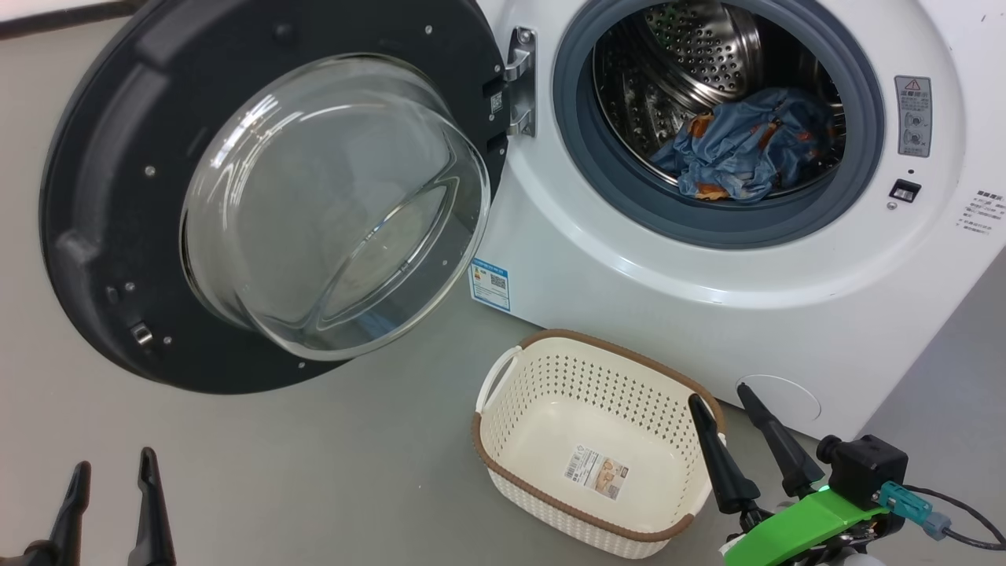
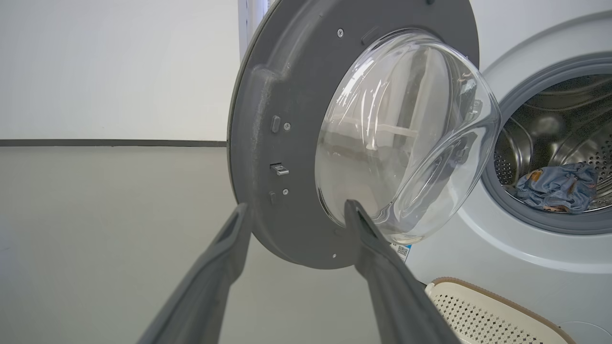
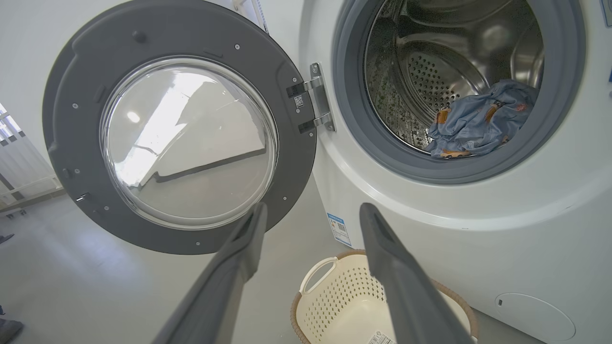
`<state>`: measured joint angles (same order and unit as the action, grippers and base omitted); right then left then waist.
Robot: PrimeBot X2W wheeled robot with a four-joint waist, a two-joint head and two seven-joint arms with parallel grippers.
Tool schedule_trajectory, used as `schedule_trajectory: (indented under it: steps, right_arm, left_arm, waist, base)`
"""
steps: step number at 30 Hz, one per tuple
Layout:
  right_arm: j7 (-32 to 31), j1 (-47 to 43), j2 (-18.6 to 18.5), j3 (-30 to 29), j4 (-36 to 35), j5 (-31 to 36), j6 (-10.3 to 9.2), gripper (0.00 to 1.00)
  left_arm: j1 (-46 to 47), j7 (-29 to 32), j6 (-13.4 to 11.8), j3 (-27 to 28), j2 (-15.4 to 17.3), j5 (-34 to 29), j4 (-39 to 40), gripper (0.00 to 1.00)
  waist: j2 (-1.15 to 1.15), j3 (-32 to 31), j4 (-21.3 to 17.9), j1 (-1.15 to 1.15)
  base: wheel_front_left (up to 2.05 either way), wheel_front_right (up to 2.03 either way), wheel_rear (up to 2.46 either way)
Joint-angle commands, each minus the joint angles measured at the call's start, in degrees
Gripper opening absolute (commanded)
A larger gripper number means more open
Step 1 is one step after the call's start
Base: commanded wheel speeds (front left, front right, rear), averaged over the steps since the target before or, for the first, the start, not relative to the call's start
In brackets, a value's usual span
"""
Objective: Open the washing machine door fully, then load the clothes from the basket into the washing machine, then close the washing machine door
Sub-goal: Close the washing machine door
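The basket [image 1: 597, 377] stands on the floor [image 1: 314, 472] just in front of the washing machine [image 1: 707, 299], and nothing lies in it but its label sticker. The clothes [image 1: 747, 149], a crumpled blue bundle with orange prints, lie low in the steel drum [image 1: 692, 55], inside the grey gasket [image 1: 574, 149]. From that I judge the loading done, with only the last step left: shutting the machine.

The washing machine door [image 1: 275, 196] hangs swung wide to the left on its hinge [image 1: 520, 79], its glass dome facing out into the room. The left jaws are spread wide and hold nothing. They sit low, on the near side of the door and short of it. The right jaws are likewise parted and empty, just beside the basket's right rim.

The next move, as I see it, falls to the left arm. It needs to get round to the far face of the door near its free edge, away from the hinge. Then it should push the door round in an arc until the dome seats in the gasket. No cloth seems to trail over the lip, though that deserves a check.
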<state>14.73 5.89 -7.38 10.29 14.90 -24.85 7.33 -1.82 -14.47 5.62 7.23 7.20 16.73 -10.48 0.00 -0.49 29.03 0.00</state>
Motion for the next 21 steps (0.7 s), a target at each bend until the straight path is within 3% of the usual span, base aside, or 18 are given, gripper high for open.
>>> schedule_trajectory:
  steps: [1,21]
  right_arm:
    - [0.3,1.5,0.0,1.3,-1.3,0.3,0.16,1.00]
    - [0.3,1.8,0.3,0.9,-1.3,0.5,0.16,1.00]
  left_arm:
    - [2.5,-0.5,-0.5,2.0,1.6,0.0,1.1,1.00]
    - [3.0,-0.5,-0.3,2.0,1.7,0.2,1.0,1.00]
  waist:
    - [0.00,0.0,0.0,0.00]
    - [0.00,0.4,-0.8,0.00]
  base:
    - [0.00,0.00,0.00]
    - [0.00,0.00,0.00]
